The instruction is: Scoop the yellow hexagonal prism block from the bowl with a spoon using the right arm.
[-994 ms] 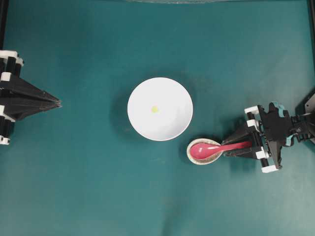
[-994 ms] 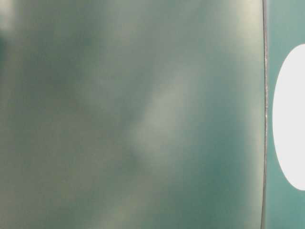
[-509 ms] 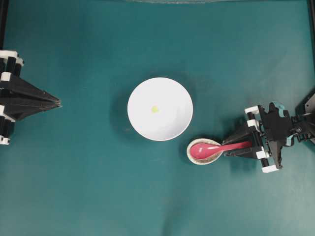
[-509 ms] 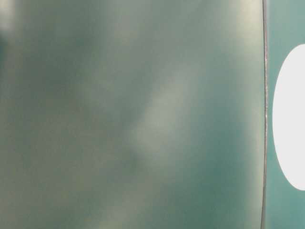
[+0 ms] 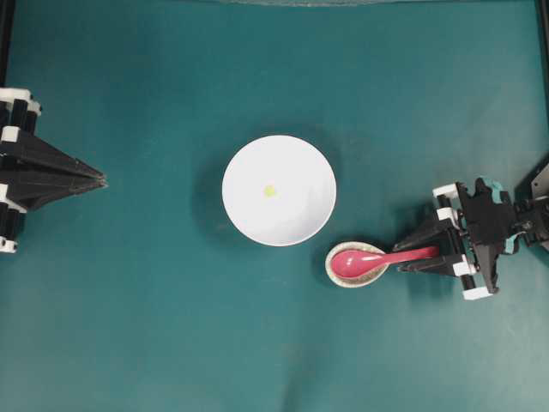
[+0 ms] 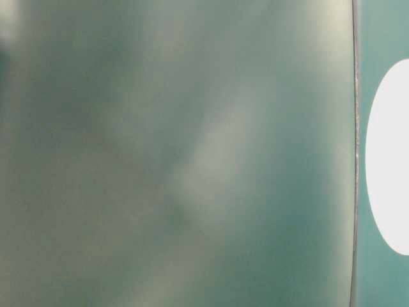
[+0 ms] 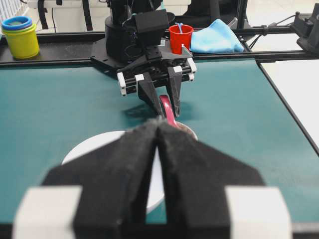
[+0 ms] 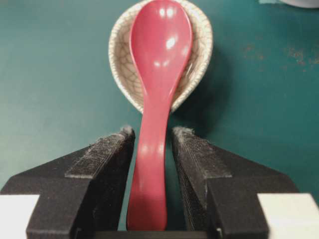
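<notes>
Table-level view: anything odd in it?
Yes. A blurred grey-green surface fills most of the table-level frame, as if something sits right against the lens; only a sliver of the white bowl shows at the right edge.

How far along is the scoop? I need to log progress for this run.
Done: the right gripper has reached the spoon, its fingers on either side of the handle.
In hand: the grasp. There are small gaps beside the handle, so it looks not yet clamped; the scoop lies in the speckled rest.
Left: gripping, lifting, and scooping the yellow block, untouched in the bowl.
</notes>
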Controlling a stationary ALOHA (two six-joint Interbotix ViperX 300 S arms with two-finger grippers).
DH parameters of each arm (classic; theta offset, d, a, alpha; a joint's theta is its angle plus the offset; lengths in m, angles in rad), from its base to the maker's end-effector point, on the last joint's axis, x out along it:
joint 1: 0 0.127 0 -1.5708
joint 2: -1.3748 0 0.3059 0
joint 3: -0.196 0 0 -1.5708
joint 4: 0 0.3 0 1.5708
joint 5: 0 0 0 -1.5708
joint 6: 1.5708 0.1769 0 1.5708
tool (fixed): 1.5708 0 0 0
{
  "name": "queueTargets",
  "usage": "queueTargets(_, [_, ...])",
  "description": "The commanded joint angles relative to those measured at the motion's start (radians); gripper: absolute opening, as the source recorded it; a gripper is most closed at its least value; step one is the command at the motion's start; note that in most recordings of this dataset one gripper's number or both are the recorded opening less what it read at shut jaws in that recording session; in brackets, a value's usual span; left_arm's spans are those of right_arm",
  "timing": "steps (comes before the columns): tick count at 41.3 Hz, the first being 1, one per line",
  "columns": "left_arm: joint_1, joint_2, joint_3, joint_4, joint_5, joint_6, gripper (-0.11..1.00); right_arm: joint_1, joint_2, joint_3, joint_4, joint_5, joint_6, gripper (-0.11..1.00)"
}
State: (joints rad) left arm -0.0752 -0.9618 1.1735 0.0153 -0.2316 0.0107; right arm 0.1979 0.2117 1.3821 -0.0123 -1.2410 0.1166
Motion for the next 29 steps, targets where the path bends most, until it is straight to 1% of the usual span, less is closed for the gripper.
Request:
queueTargets(1, [-0.002,0.009,-0.023,0.003,-0.003,0.002,0.07,0.005,-0.026,0.002,0.003,-0.020,0.000,0.43])
queueTargets(14, [-0.002,0.009,-0.023,0.003,-0.003,0.002,0.07,0.005,-0.026,-0.002,0.009,-0.018,-0.002,0.43])
queueTargets(21, [-0.002,0.009,-0.023,0.003,-0.006,0.002,0.07,0.005,-0.026,-0.003,0.025,-0.018,-0.008,0.43])
queueTargets(29, [-0.002,0.009,-0.023,0.003,-0.008,0.002,0.07,0.003,-0.028,-0.011,0.025,-0.020,-0.018,0.43])
